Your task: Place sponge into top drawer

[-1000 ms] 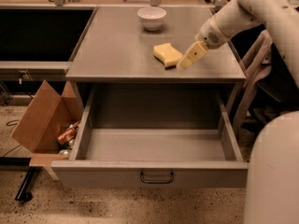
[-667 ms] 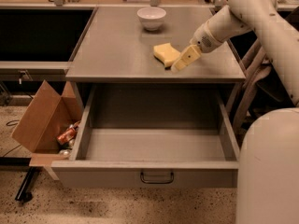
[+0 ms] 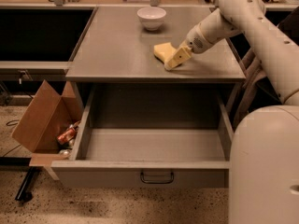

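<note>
Since the sponge (image 3: 161, 51) looks like soft foam, it should be light, squashy and not slippery, and is best taken across its wavy sides near the middle. It lies on the table (image 3: 112, 45), right of centre and nearer the front edge, with the pincer (image 3: 174, 59) against its right end. Whether that pincer is released or clenched I cannot tell. The top drawer (image 3: 154, 144) stands open below the front edge. No legible writing or brand shows anywhere.

I see the sponge (image 3: 162, 51) on the cabinet top (image 3: 117, 55), right of centre, with the bowl (image 3: 152, 17) behind it near the back edge. My gripper (image 3: 175, 59) sits at the sponge's front right, seemingly touching it. Below, the top drawer (image 3: 154, 146) stands open toward the front. A cardboard box (image 3: 39, 118) lies on the floor to its left.
</note>
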Robot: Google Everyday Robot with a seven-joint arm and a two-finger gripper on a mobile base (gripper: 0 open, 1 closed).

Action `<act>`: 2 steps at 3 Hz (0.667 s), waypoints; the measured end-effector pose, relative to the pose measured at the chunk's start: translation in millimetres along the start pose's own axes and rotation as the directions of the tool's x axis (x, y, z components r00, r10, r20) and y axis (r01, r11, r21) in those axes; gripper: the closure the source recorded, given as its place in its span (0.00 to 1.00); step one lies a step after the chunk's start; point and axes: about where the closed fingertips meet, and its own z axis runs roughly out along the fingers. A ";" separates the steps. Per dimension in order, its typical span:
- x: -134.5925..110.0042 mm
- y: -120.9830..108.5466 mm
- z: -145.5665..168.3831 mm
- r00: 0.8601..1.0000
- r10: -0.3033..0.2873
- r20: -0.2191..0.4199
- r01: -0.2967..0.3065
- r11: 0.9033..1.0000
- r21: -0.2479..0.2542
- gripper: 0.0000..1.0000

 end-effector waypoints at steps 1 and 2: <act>-1.3 0.4 1.2 1.000 0.000 0.001 0.000 1.000 -0.001 0.50; -6.2 17.1 -5.6 0.999 -0.049 0.024 0.050 0.998 -0.027 0.73</act>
